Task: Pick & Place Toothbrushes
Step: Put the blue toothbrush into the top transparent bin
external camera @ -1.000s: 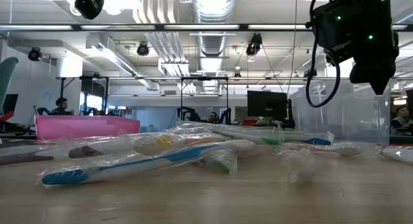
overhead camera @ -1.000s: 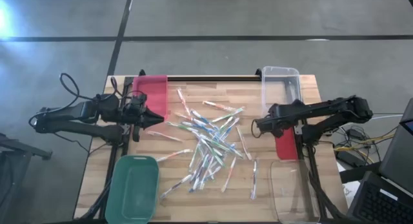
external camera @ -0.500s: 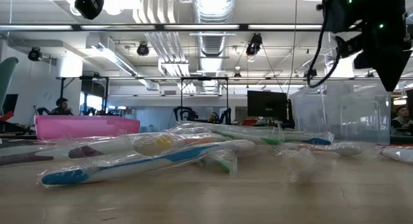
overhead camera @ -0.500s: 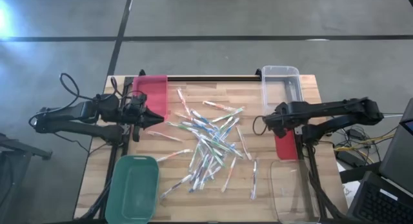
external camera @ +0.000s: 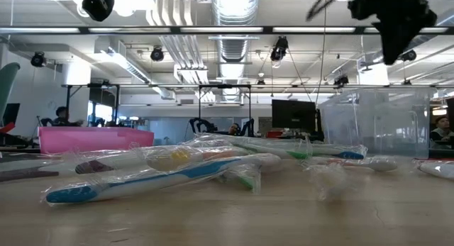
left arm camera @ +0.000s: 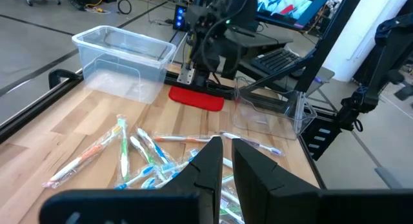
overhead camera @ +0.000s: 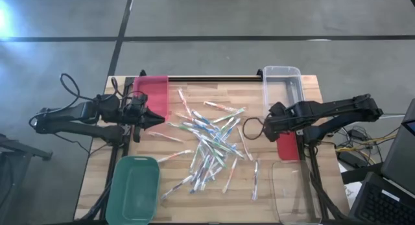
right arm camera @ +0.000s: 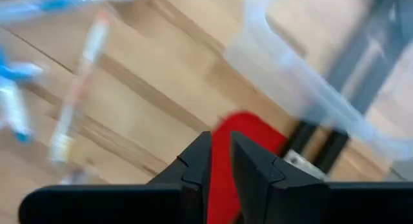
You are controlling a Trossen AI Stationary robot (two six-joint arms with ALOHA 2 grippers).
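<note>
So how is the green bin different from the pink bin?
The green bin sits at the table's near left corner, while the pink bin sits at the far left edge. The green bin has rounded corners; the pink bin looks squarer. The left hand hovers next to the pink bin, not near the green bin. Both look empty, with the toothbrushes still piled on the table to their right.

Roughly two dozen toothbrushes (overhead camera: 209,144) are lying on the one wooden table (overhead camera: 285,186); where they overlap in the heap an exact count cannot be told. Four bins are sitting around them: one pink bin (overhead camera: 153,95), one green bin (overhead camera: 135,188) and two clear bins (overhead camera: 281,87). Two robot arms are showing, each carrying one gripper.
</note>
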